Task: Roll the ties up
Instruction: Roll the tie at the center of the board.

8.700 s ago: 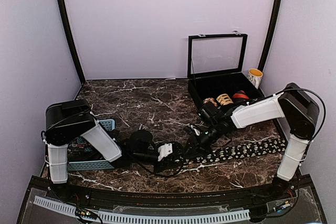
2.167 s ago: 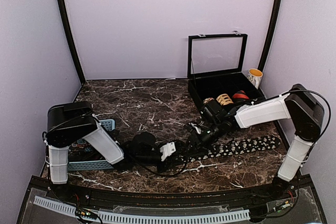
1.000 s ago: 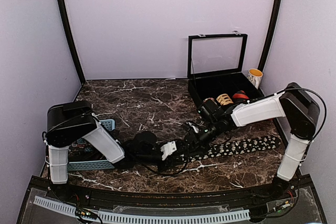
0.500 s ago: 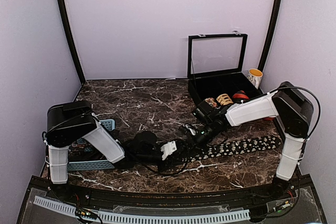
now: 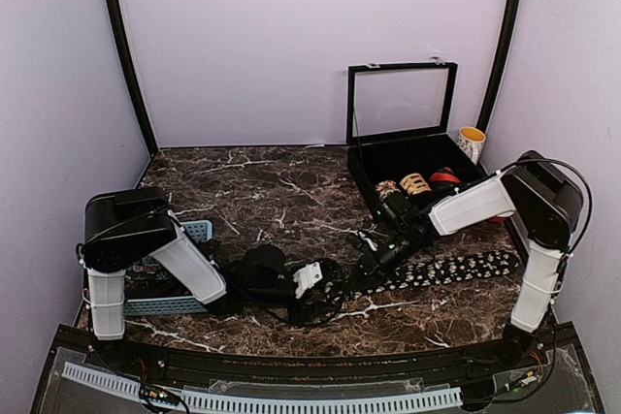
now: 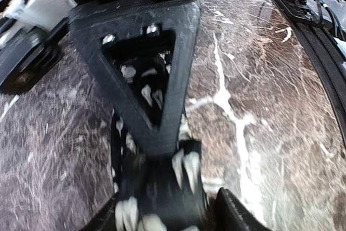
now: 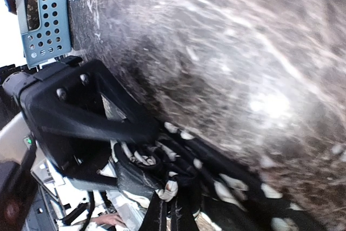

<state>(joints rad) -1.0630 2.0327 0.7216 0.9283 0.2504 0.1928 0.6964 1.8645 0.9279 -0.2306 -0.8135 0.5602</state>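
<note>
My left gripper (image 5: 330,288) is clamped on the bunched end of the black, white-printed tie (image 5: 446,270). It sits on the marble table (image 5: 252,191), in front of the black case (image 5: 361,176) and off to its left. My right gripper (image 5: 371,261) sits at that same end, a little nearer the case, with its fingers close together; I cannot tell whether they pinch the cloth. The rest of the tie lies flat along the case's near side. Inside the case rest a tan coil (image 5: 415,182) and a red coil (image 5: 444,177).

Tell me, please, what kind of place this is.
Most likely a robot test cell, not a home. Plain lilac walls close in a marble-pattern table, a left arm and a right arm stand at its near edge, and a tie and a glass-lidded case lie there as props.
</note>
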